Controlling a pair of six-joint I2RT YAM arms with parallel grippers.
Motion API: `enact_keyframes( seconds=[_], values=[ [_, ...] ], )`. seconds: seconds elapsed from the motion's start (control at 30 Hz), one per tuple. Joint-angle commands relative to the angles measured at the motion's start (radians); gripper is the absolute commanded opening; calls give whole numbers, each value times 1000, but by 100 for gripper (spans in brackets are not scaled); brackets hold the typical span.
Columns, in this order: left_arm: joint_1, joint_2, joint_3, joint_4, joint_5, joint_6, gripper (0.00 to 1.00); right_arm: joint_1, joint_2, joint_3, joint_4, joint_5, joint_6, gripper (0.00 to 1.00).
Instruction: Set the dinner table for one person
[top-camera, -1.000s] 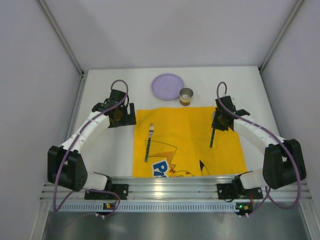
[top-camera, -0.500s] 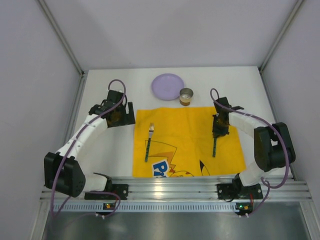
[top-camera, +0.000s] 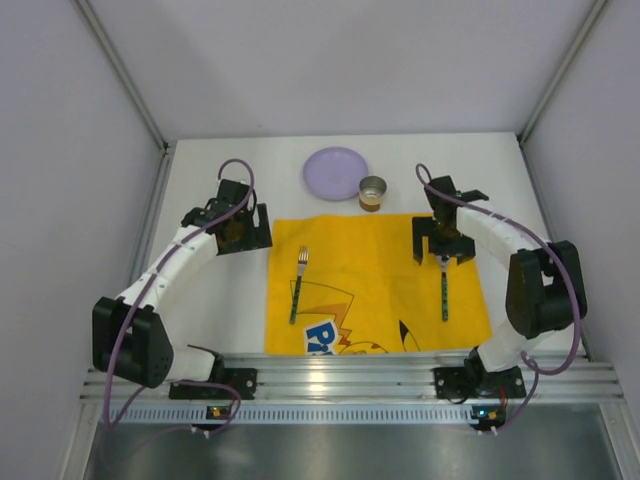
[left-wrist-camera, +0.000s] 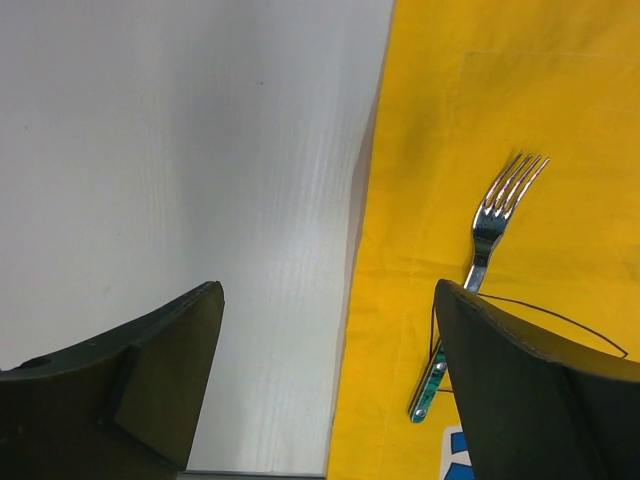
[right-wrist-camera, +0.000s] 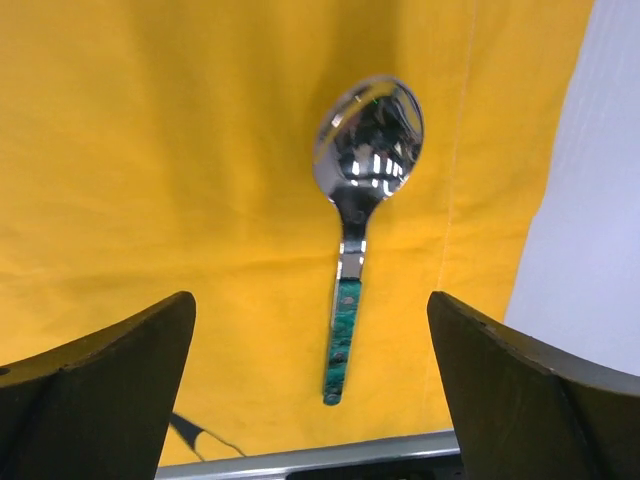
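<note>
Two arm bases sit on a metal rail (top-camera: 340, 375) just past the near edge of the yellow placemat (top-camera: 370, 250), which lies flat on the white dinner table (top-camera: 500, 170). The table spreads well beyond the placemat on every side but the near one. Blue lettering and black lines are printed along the placemat's near edge.

On the placemat's left part lies a fork (top-camera: 298, 285). Its green handle points toward the near edge and its tines toward the far edge, a little tilted. On the right part, close inside the placemat's right edge, lies a spoon (top-camera: 443, 290), green handle nearward and shiny bowl farther off.

The right gripper (top-camera: 443, 245) hangs over the placemat above the spoon's bowl. In the right wrist view its fingers (right-wrist-camera: 110, 380) stand wide apart with the spoon between and below them, touching neither, so it grips nothing.

The left gripper (top-camera: 243, 232) hovers at the placemat's far-left corner. Its fingers (left-wrist-camera: 160, 370) are also spread and empty. One is over bare table and the other over the yellow cloth near the fork's handle.

Just at the placemat's far edge stands a small metal cup (top-camera: 372, 192). A purple plate (top-camera: 335, 173) rests on the table just beside it, farther out and to the left of the cup.
</note>
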Motion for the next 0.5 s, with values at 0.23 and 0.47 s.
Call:
enact_keyframes(
  seconds=[0.23,0.47],
  values=[
    [4,-41,6,-1,-26,-29,93,32,171,547,20,-222,8,100],
    [6,-196,-65,-16,-27,-32,99,16,469,944,15,-321,86,100]
  ],
)
